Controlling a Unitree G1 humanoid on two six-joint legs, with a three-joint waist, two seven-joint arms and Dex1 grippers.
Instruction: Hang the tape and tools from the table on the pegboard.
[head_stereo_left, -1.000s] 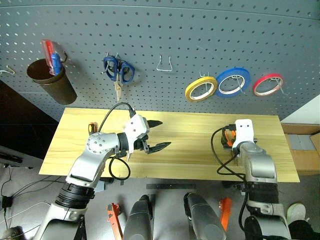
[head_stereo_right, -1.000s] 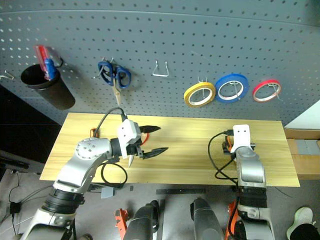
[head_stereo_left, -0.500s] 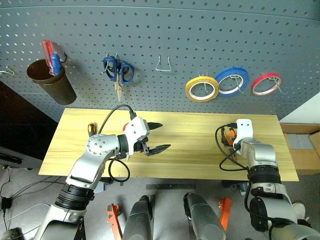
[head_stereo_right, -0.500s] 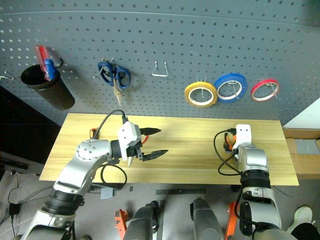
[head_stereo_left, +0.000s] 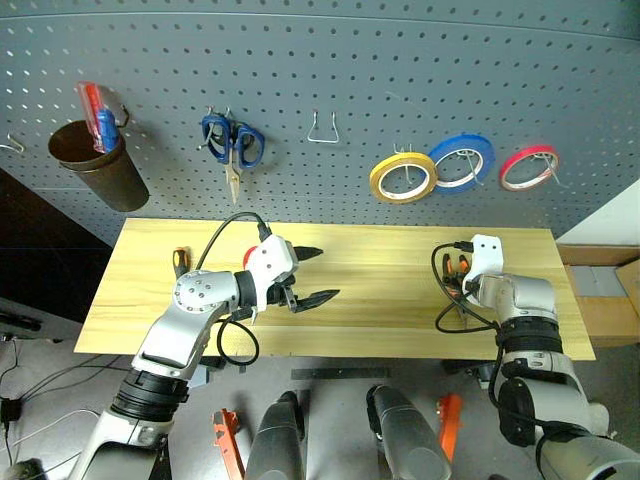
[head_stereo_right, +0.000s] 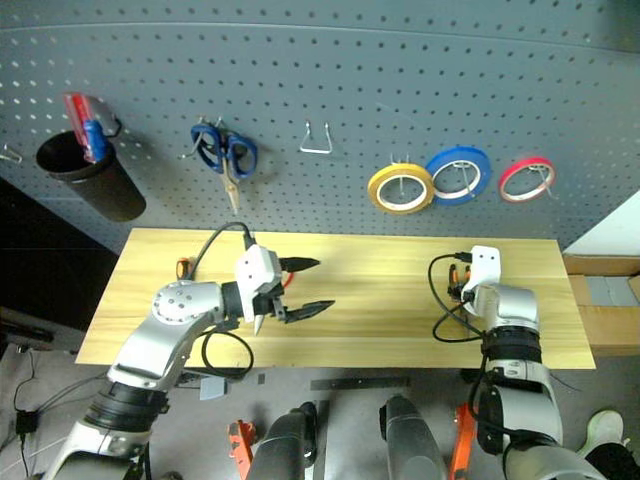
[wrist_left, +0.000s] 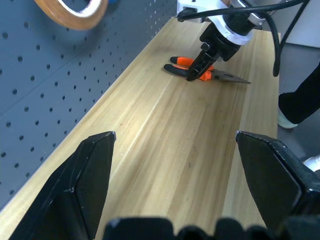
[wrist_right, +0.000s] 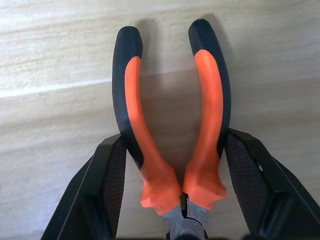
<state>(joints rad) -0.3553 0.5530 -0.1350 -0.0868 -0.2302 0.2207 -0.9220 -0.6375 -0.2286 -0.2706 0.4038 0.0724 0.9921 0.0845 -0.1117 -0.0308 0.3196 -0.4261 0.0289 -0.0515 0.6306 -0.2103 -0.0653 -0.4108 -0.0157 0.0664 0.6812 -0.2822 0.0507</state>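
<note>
Orange-and-black pliers (wrist_right: 172, 125) on the surface (head_stereo_left: 380, 290) look stiff and heavy, so the right claw (wrist_right: 172, 200), fingers apart around both handles, should grip near the pivot.

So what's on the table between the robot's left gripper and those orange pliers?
Nothing: in the left wrist view, bare table runs from the open left gripper to the pliers.
</note>
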